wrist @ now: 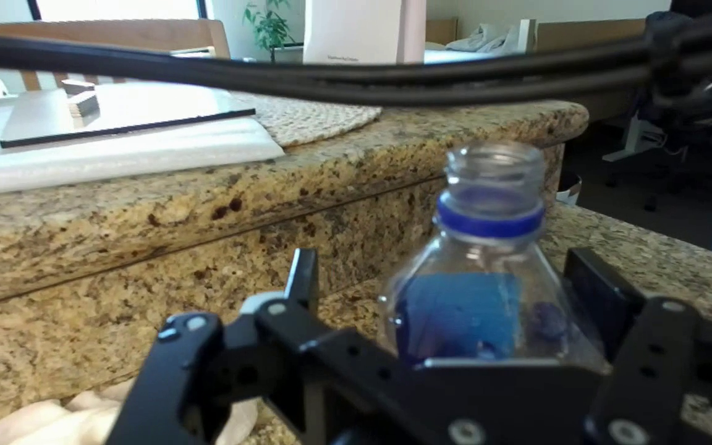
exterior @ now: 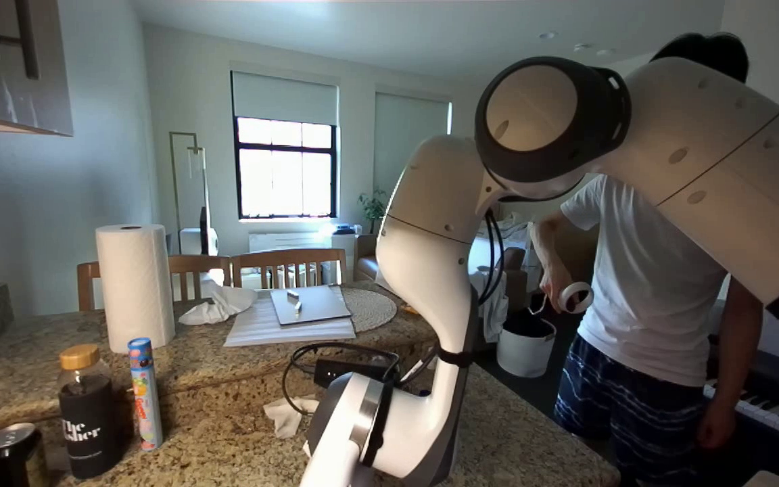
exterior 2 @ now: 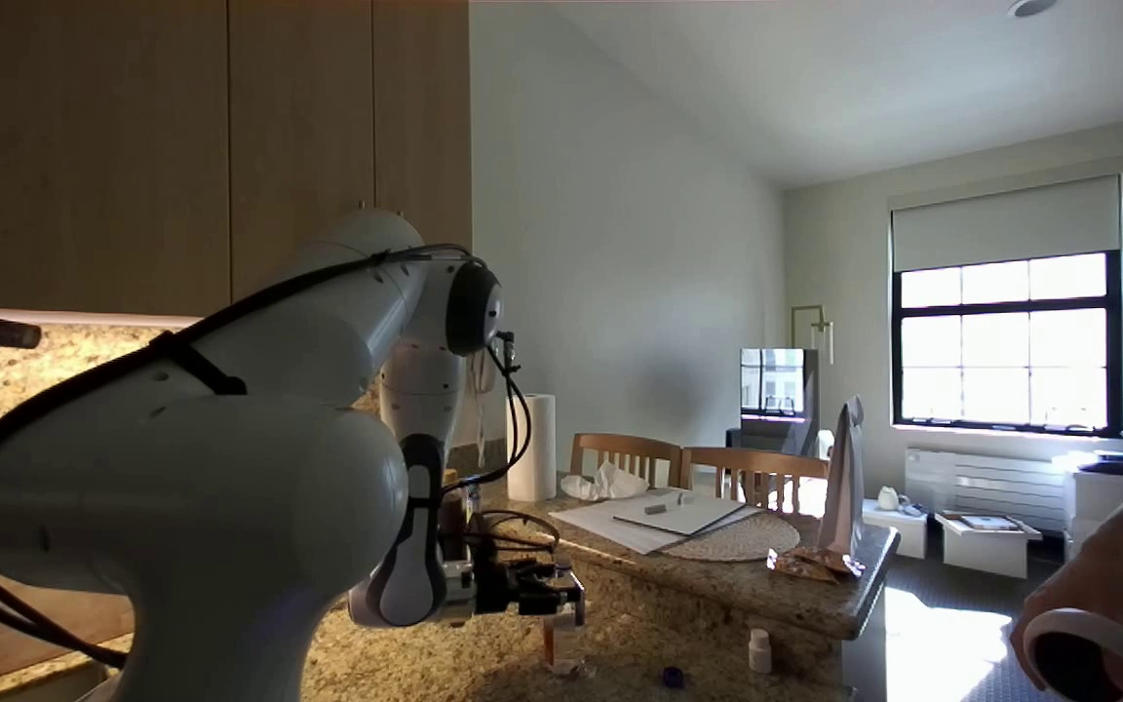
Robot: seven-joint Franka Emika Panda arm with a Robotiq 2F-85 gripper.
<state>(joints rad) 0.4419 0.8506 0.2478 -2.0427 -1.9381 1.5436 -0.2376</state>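
A clear plastic bottle (wrist: 492,253) with an uncapped neck, a blue ring and a blue label stands upright between the fingers of my gripper (wrist: 453,284). The jaws are wide apart. Granite shows between the left finger (wrist: 304,278) and the bottle; the right finger (wrist: 603,290) is close beside it, and whether it touches I cannot tell. The gripper base hides the bottle's lower part. In an exterior view the bottle (exterior 2: 566,651) stands on the lower counter at my gripper (exterior 2: 561,595). A dark blue cap (exterior 2: 673,677) lies nearby. The arm hides the gripper in an exterior view.
A small white bottle (exterior 2: 759,650) stands near the raised granite ledge (exterior 2: 717,595). The ledge bears a laptop (exterior: 310,304), a woven mat (exterior: 370,308) and a paper towel roll (exterior: 135,287). Black cables (wrist: 331,83) cross the wrist view. A person (exterior: 646,284) stands beyond the counter.
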